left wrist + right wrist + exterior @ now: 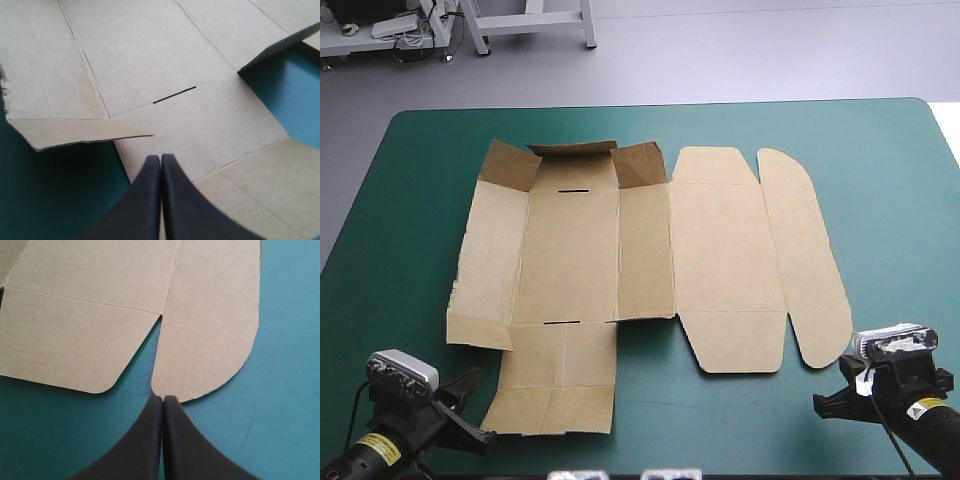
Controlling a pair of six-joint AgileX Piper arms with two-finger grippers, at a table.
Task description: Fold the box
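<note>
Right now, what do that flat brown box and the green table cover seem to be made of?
The box looks like plain brown cardboard, matte and unprinted. Its pressed fold lines, cut slots and one ragged edge point to paperboard. The teal-green cover looks smooth, with a dull sheen and faint scuffs. It is perhaps a rubbery or vinyl mat, but the pictures leave that open.

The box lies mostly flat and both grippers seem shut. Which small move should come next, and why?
Probably open the left gripper and ease it toward the near flap of the box. It is shut on nothing and points at that flap, which lies flat and needs raising. The right gripper, also shut, sits off the board at the end of the rounded flap.
</note>
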